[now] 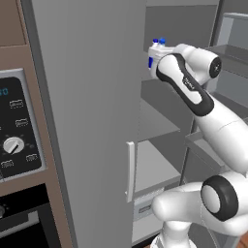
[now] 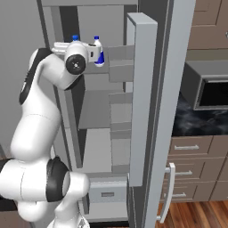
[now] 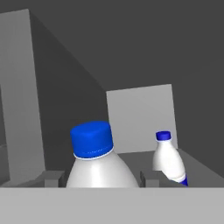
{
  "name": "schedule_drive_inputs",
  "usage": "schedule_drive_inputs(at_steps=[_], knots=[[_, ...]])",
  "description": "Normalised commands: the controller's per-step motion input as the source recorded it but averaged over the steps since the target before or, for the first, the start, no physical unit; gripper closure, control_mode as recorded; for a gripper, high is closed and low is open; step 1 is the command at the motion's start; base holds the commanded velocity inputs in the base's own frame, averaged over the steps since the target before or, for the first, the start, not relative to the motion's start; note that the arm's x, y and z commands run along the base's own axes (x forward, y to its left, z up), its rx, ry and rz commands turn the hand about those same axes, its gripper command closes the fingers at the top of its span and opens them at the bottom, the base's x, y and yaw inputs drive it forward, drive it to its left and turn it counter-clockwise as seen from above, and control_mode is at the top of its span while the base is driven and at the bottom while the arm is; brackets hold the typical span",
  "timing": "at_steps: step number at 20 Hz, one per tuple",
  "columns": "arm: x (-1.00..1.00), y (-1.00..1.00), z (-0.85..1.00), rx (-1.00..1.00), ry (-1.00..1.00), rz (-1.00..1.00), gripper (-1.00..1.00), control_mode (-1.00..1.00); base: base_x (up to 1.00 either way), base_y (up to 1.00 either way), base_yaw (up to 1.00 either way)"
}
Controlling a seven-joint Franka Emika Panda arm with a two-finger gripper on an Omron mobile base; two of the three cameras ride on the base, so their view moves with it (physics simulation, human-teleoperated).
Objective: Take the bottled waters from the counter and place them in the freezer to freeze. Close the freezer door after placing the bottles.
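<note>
Hand view: your gripper (image 3: pixel 103 183) is closed around the near bottle (image 3: pixel 98 164), which stands upright with its long axis vertical and cap at 12 o'clock. The second bottle (image 3: pixel 168 162) stands on the freezer (image 3: pixel 140 61) shelf (image 3: pixel 199 168) at 4 o'clock, near but apart; set yours down to its left.

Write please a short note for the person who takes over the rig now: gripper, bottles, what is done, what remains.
Gripper: fingers shut on the near bottle, held upright inside the freezer.
Second bottle already stands on a freezer shelf, beyond and apart.
Freezer door is open.
Done: one bottle placed, the other brought in.
Left: release the held bottle, pull the arm out, close the door.
</note>
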Motion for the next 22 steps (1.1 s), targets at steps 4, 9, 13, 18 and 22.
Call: schedule_drive_inputs(at_steps=[4, 9, 13, 18, 22], knots=[[0.31, 0.0, -0.09, 0.0, 0.0, 0.0, 1.0, -1.0, 0.0, 0.0, 0.0], [0.35, 0.0, -0.01, 0.0, 0.0, 0.0, 1.0, -1.0, 0.0, 0.0, 0.0], [0.26, 0.03, 0.0, -0.01, 0.0, 0.0, 1.0, -1.0, 0.0, 0.0, 0.0], [0.05, 0.1, -0.11, -0.05, 0.0, 0.0, 1.0, -1.0, 0.0, 0.0, 0.0], [0.0, 0.05, -0.13, -0.03, -0.07, 0.0, 1.0, -1.0, 0.0, 0.0, 0.0]])
